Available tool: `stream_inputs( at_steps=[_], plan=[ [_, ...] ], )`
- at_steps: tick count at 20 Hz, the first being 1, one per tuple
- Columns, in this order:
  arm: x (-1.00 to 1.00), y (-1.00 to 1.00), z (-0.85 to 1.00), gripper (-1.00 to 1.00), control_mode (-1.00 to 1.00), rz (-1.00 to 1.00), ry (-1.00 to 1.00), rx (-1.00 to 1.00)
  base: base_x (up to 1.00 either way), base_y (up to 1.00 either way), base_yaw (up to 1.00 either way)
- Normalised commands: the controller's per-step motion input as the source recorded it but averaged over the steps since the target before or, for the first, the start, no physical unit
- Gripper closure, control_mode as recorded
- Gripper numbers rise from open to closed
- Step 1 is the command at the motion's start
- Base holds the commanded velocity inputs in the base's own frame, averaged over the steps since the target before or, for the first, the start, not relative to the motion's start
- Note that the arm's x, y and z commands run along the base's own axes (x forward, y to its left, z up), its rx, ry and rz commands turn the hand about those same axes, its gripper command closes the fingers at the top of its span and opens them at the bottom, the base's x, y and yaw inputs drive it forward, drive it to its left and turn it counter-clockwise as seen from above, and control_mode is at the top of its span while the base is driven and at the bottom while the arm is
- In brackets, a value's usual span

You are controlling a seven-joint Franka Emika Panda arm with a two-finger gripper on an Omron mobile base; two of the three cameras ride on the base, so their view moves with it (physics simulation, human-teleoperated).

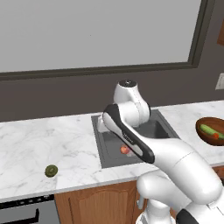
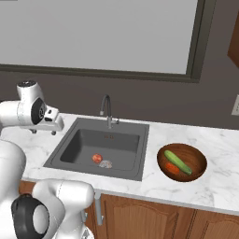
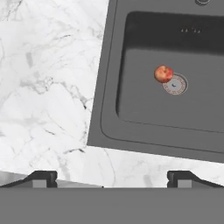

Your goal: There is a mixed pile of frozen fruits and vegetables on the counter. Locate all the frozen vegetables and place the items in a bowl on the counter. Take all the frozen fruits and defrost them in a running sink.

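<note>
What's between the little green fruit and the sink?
Only bare marble counter. In the left base view, the green fruit sits alone on it, well left of the sink, with nothing lying between them.

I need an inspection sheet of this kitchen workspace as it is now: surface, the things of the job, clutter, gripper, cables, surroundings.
Surface: white marble counter over brown cabinets.
Job's things: red apple in the sink, beside the drain; cucumber and carrot in the bowl; dark green round fruit alone on the counter, left of the sink.
Clutter: nothing seen.
Gripper: gripper open, empty, above the sink's edge.
Cables: nothing seen.
Surroundings: faucet, no water visible; window above; wall outlet.
</note>
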Motion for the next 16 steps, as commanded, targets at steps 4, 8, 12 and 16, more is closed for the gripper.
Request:
stream_inputs(
  at_steps=[4, 8, 12, 16],
  plan=[
    [-0.39, 0.47, 0.22, -1.00, -1.00, 0.04, -0.02, -0.01, 0.00, 0.00, 0.00],
    [-0.30, 0.49, 0.23, -1.00, -1.00, 0.04, 0.00, -0.02, 0.00, 0.00, 0.00],
    [-0.23, 0.57, 0.12, -1.00, -1.00, 0.05, 0.00, -0.06, 0.00, 0.00, 0.00],
    [-0.06, 0.65, -0.02, -1.00, -1.00, 0.02, 0.00, -0.10, 0.00, 0.00, 0.00]
  ],
)
